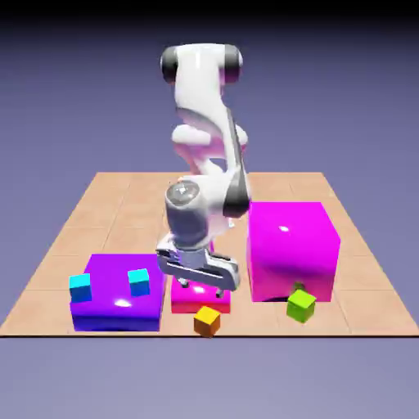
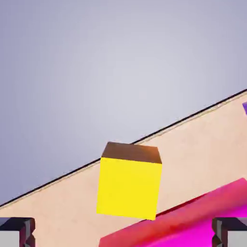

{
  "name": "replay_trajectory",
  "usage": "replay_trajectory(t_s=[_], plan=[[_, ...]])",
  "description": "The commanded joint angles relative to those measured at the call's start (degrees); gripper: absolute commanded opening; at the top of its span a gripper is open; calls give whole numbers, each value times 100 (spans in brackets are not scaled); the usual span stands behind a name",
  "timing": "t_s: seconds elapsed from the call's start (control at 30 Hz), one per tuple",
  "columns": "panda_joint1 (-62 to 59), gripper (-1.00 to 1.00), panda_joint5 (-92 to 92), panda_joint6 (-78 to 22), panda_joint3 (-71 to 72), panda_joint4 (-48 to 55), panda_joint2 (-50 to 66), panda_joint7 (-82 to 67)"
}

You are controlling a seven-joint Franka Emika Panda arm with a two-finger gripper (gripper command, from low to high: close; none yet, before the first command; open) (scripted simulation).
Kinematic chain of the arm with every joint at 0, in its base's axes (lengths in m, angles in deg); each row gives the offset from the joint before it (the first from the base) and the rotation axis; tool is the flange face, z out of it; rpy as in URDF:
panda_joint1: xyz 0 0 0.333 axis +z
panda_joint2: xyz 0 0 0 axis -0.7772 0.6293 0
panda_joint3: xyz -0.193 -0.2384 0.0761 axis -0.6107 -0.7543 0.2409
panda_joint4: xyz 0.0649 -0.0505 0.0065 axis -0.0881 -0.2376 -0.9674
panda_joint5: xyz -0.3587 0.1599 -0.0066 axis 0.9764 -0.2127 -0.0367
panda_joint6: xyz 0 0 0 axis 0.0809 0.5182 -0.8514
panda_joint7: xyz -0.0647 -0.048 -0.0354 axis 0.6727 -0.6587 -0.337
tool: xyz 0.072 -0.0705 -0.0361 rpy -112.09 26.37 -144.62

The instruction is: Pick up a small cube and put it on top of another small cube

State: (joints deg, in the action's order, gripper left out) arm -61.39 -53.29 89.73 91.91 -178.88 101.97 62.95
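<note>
1. Grey fingertips (image 2: 19,230) of my tool (image 1: 199,285) sit at the two bottom corners of the hand view, spread wide apart with nothing between them: the tool is released.
2. My tool hangs low over a flat pink-magenta block (image 1: 186,301) near the surface's front edge, its fingers just above that block's top.
3. The small orange-yellow cube (image 1: 207,320) rests on the surface (image 1: 106,214) at the front edge, just in front of the flat block; in the hand view it shows as a yellow face (image 2: 129,188) ahead of my fingers, not grasped.
4. A small green cube (image 1: 301,304) sits at the foot of a tall magenta block (image 1: 292,245), toward the exterior view's right.
5. Toward the exterior view's left, a low purple block (image 1: 114,304) carries two small cyan cubes, one (image 1: 80,286) at its left edge and one (image 1: 139,282) near its right.
</note>
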Motion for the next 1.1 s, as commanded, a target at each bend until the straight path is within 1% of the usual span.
replay_trajectory(t_s=[0.0,0.03,0.1,0.2,0.23,0.27,0.3,0.4,0.43,0.73,0.8,0.93,0.97,1.0,1.07], plan=[[-39,0,-26,-171,23,162,208,83],[-78,0,-51,-342,46,323,414,165],[-82,0,-53,-359,49,340,435,174],[-13,0,-75,388,57,135,973,137],[-4,0,-78,481,58,109,1040,132],[-4,-100,-78,481,58,109,1040,132],[-4,-100,-78,481,58,109,1040,132],[-74,-100,-56,-266,50,314,502,169],[48,-100,-77,-365,93,315,386,262],[1917,-100,-408,-464,723,-38,-318,1522],[1937,-100,-412,-465,730,-42,-326,1536],[2070,-100,-411,425,729,-348,254,1494],[2070,100,-411,425,729,-348,254,1494],[2070,100,-411,425,729,-348,254,1494],[1996,100,-411,-72,729,-177,-70,1517]])
